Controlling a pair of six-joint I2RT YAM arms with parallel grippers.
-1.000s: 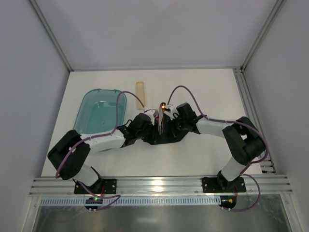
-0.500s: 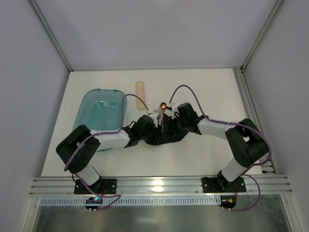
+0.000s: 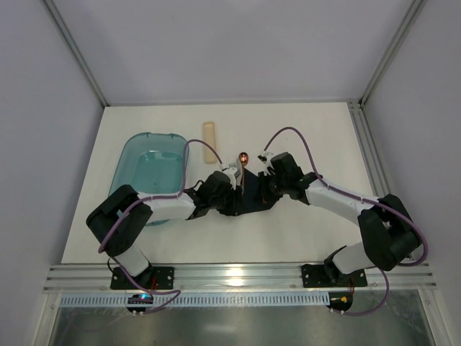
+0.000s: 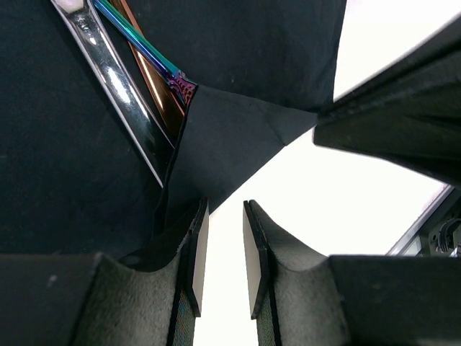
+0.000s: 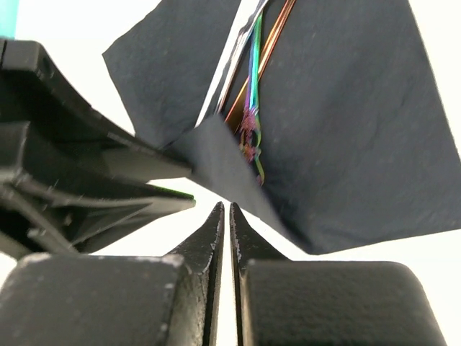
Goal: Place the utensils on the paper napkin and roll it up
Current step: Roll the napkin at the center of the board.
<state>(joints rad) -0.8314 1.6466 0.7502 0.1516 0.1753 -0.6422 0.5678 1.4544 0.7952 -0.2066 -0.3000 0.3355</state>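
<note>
Several utensils [image 5: 253, 72] lie on the napkin [image 5: 346, 108] at the table's [image 3: 324, 130] middle, one corner folded over their ends. My left gripper [image 4: 224, 223] stands slightly apart, empty; my right gripper [image 5: 226, 216] is pinched together, empty. I'd grip the fold low and roll tightly.

Left hand [image 4: 225, 220] ajar, right hand [image 5: 225, 210] closed

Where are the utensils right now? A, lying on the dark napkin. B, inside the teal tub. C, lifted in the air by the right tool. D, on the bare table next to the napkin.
A: the utensils lie on the paper napkin, with one corner of it folded over their ends.
</note>
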